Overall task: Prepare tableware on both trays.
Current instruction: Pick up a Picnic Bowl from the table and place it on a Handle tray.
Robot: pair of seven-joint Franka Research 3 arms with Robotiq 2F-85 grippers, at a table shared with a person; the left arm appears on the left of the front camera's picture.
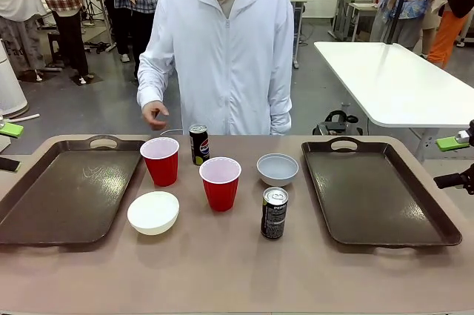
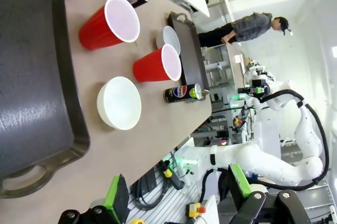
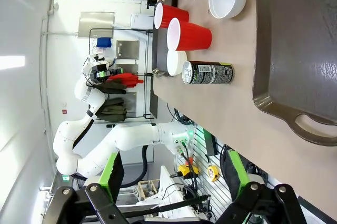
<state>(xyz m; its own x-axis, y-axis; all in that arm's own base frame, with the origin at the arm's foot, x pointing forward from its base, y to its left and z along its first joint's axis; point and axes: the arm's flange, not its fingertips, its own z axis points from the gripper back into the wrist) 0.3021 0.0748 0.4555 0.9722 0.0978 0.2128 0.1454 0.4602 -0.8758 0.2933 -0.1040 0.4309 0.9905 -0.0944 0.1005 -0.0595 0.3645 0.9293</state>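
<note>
Front view
- Trays: the left tray [image 1: 59,196] and the right tray [image 1: 378,196] lie flat at opposite ends of the tabletop [image 1: 222,270]. Both are bare.
- Tableware: all six pieces stand upright on the tabletop between the trays.
- Cups: far red cup [image 1: 161,161]; near red cup [image 1: 221,183].
- Bowls: cream-white bowl [image 1: 153,213], just beside the left tray; grey-white bowl [image 1: 278,169].
- Cans: far can [image 1: 198,144]; near can [image 1: 274,213].
- Person's hand [image 1: 154,115]: hovers behind the far red cup, apart from it.
- Cup handling: probably light and thin-walled, so easily crushed. Grip the wall gently.
- Bowl handling: probably rigid and smooth. Pinch over the rim.
- Can handling: probably the heaviest piece if full, and slick. Grip at mid-body.

Left wrist view
- Left tool [image 2: 176,192]: pads spread wide, empty, touching nothing.
- Nearest piece: cream-white bowl.

Right wrist view
- Right tool [image 3: 174,176]: pads spread wide, empty, touching nothing.
- Nearest piece: near can.
- Progress: no piece is on a tray yet.
</note>
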